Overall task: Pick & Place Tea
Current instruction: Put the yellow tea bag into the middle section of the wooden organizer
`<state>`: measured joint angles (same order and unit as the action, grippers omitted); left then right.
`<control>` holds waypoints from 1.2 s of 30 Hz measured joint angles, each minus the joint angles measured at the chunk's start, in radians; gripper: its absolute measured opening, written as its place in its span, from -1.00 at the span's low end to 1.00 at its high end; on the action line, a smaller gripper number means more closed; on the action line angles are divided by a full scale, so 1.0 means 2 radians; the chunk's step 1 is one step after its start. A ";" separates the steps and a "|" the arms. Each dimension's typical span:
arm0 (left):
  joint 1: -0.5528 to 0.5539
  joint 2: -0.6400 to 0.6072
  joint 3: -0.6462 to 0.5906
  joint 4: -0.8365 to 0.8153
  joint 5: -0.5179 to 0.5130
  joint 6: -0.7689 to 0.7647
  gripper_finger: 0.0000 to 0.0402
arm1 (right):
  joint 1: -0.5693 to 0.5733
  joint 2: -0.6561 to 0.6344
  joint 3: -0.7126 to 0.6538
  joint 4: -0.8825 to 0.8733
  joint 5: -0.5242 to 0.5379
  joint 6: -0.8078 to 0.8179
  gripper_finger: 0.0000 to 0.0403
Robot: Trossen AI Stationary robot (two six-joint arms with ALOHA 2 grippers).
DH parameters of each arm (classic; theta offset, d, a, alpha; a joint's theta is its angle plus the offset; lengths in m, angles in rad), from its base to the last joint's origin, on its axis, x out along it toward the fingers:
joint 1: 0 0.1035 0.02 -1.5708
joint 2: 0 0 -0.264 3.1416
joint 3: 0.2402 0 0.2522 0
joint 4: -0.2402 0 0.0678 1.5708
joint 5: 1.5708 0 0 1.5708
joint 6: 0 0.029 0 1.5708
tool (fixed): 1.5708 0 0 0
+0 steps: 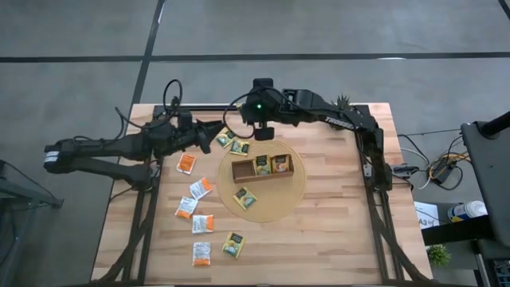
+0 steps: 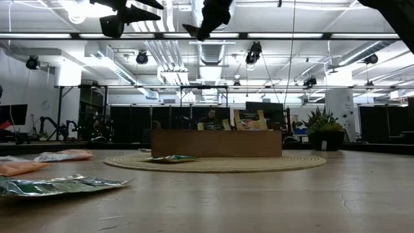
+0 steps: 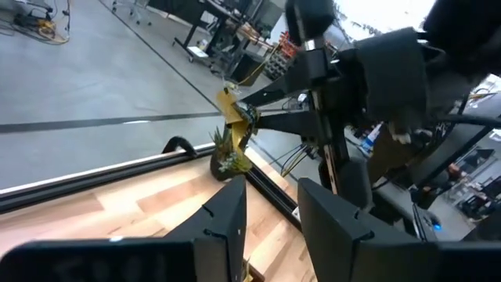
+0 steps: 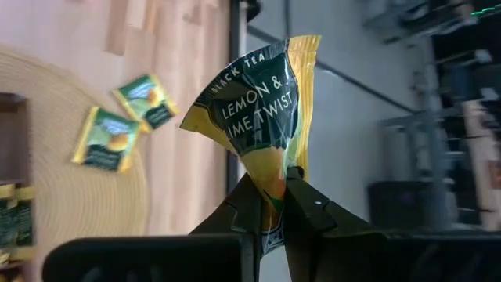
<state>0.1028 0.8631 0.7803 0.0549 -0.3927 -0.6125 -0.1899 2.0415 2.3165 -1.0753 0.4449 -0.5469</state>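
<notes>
My right gripper [image 4: 278,184] hangs high over the table's far edge, shut on a yellow-green tea sachet [image 4: 258,102] with a dark label; the left wrist view shows the sachet [image 3: 233,117] too. My left gripper [image 3: 270,188] is open and holds nothing, level a little left of the middle, facing the right one. The brown three-compartment tray [image 1: 263,167] rests on a round woven mat [image 1: 275,203] with sachets in its compartments. Two yellow-green sachets [image 1: 233,143] lie flat at the mat's far-left rim, and one more [image 1: 245,198] on the mat. My right gripper pinches the sachet's one end [image 4: 274,168] between its two fingers. The sachet sticks out beyond the fingertips, bent and crumpled, and is lifted clear of the table.
Several orange sachets [image 1: 195,207] and one yellow-green one [image 1: 233,244] lie flat on the table's left and near part. A small potted plant [image 1: 343,102] stands at the far right corner. The table's near right part is bare wood.
</notes>
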 joint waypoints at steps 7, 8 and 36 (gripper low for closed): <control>0.000 0.008 0.000 0.013 0.001 -0.001 -0.18 | 0.023 0.000 0.000 0.006 0.028 -0.004 -0.89; 0.000 0.009 0.000 0.015 0.001 -0.001 -0.13 | 0.025 0.000 0.000 0.006 0.028 -0.004 -0.89; 0.000 0.057 0.000 0.118 0.001 0.061 0.06 | 0.058 0.000 -0.006 0.062 0.079 -0.030 -0.89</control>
<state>0.1020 0.9777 0.7803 0.2913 -0.3904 -0.4900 -0.0746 2.0422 2.3054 -0.9506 0.6028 -0.6060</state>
